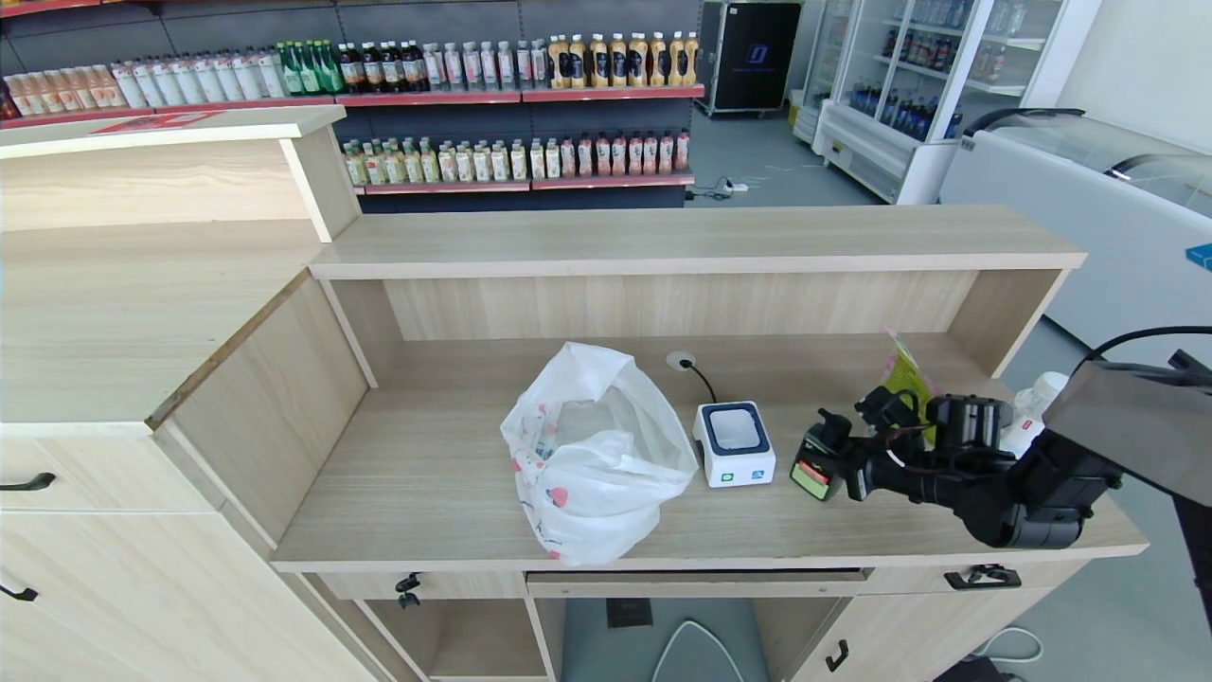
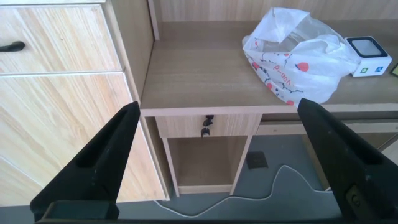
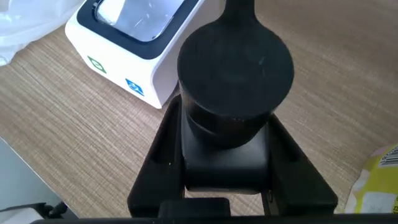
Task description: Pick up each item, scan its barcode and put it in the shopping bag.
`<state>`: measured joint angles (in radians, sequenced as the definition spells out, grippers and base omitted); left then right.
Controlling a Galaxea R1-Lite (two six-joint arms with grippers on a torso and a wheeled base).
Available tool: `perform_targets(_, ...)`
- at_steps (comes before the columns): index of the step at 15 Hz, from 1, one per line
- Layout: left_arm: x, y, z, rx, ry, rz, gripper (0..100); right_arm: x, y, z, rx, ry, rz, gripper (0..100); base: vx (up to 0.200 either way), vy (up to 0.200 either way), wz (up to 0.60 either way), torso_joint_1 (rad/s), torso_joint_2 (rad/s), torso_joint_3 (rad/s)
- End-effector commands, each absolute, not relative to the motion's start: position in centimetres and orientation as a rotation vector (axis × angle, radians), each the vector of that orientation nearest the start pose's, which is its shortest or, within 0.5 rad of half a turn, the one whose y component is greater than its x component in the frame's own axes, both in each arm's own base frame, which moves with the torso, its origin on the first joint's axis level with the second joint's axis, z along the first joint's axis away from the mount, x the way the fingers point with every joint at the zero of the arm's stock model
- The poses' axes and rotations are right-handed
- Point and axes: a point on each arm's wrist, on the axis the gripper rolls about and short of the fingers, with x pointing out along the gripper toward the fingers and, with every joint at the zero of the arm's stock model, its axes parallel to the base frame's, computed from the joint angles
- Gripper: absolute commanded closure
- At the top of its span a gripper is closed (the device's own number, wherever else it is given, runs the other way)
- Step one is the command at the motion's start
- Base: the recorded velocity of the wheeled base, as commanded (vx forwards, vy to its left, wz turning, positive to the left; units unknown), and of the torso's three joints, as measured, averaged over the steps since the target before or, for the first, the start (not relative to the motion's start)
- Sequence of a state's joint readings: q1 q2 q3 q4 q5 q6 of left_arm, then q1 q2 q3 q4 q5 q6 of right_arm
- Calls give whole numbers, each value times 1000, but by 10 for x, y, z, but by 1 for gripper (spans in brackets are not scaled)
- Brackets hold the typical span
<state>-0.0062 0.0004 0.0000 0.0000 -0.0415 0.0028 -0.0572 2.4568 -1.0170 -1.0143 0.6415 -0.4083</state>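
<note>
Shopping bag [image 1: 592, 464], crinkled white plastic, at 9 o'clock of scanner [image 1: 734, 440]. Right pincer [image 1: 824, 459] grips a dark cylinder [image 3: 235, 68], label half-hidden; left pincer [image 2: 217, 106] gapes empty.

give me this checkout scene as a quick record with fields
surface: wooden counter
shopping bag: white, open, mid-counter
scanner: white box next to the bag
right claw: shut on dark container, near scanner
left claw: open, empty
waiting: yellow-green packet, white bottle, behind right arm
</note>
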Motion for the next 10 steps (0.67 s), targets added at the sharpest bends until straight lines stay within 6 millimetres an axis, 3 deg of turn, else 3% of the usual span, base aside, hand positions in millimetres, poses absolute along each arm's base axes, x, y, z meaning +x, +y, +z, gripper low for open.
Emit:
perform_targets(1,-23,-1,76,3,1,-48,0,418,-13,-14,-250,281,643,100,0,0,0,0,0,0)
perform_targets(5,-23,-1,76,3,1,-48,0,403,-15,-7,-323,278,644,100,0,0,0,0,0,0)
perform_targets(7,-23,-1,76,3,1,-48,0,389,-18,19,-401,225,645,100,0,0,0,0,0,0)
perform_targets(10,-23,-1,76,3,1,-48,0,366,-30,83,-494,78,615,100,0,0,0,0,0,0)
